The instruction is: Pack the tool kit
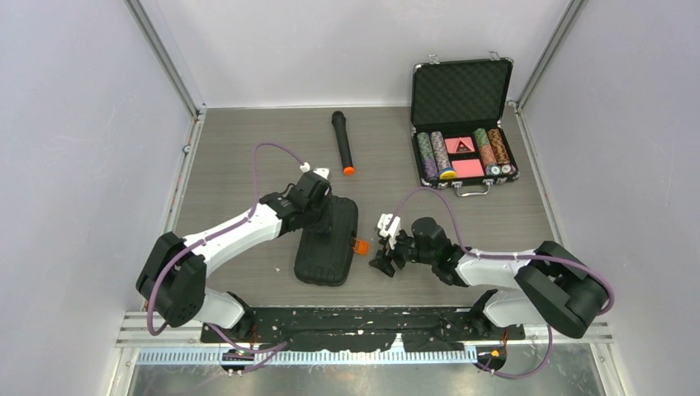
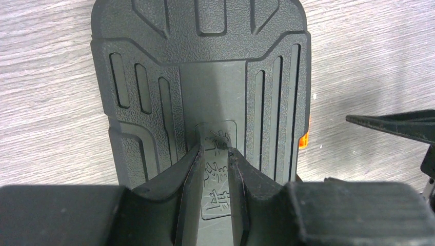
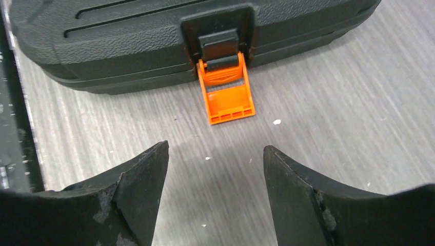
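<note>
From above, the tool kit (image 1: 328,241) lies flat and closed on the table (image 1: 231,148), right in front of the two arms. Its orange latch (image 1: 360,246) sticks out on the side that faces the right hand (image 1: 382,254). The left hand (image 1: 324,216) sits on top of the lid. The microphone (image 1: 342,142) and the chip case (image 1: 462,124) are far back and not in the way.

From the left wrist, the left hand (image 2: 215,154) is pinched almost shut and grips nothing. Its tips rest on the ribbed lid. I think it is there to push the lid down.

From the right wrist, the right hand (image 3: 215,154) is spread wide and holds nothing. The latch (image 3: 225,92) hangs down with its end on the table, so it is not snapped yet. It is straight ahead, between the two fingers (image 3: 138,179).

The job now looks like shutting that latch. To do it well, the left hand should press down hard so the two halves meet. The right hand should slide in low, get one finger under the loose end, flip it up and push until it clicks. It should go slowly, because a hard bump could shove the kit sideways.
</note>
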`<action>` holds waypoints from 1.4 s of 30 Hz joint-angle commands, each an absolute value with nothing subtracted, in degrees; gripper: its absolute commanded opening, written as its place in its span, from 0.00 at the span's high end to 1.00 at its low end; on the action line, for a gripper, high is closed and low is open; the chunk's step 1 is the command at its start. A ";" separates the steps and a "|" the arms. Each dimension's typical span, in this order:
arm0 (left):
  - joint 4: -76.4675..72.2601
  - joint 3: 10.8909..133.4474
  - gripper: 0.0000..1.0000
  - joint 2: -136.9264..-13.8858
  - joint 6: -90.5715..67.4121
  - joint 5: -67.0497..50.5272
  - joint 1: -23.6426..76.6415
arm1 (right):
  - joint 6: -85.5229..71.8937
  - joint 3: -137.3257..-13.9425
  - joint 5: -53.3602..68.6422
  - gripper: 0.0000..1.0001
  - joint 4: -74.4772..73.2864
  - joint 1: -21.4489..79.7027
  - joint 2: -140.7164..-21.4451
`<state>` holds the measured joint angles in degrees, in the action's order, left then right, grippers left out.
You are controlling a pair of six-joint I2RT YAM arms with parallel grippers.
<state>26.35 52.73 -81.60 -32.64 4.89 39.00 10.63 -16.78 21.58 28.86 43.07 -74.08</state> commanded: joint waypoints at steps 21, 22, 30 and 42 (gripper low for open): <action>31.03 50.36 0.73 -80.96 -30.87 4.92 37.91 | 23.22 -24.54 23.53 0.27 39.98 44.56 -91.98; 31.03 50.36 0.73 -80.90 -30.72 5.03 37.92 | 23.58 -24.66 23.89 0.28 39.33 44.58 -92.04; 31.18 50.11 0.73 -80.62 -30.59 5.36 37.91 | 24.79 -26.75 26.96 0.39 33.67 44.57 -91.57; 31.37 49.84 0.73 -79.97 -30.10 5.97 37.95 | 23.75 -30.07 26.57 0.74 19.97 44.63 -82.63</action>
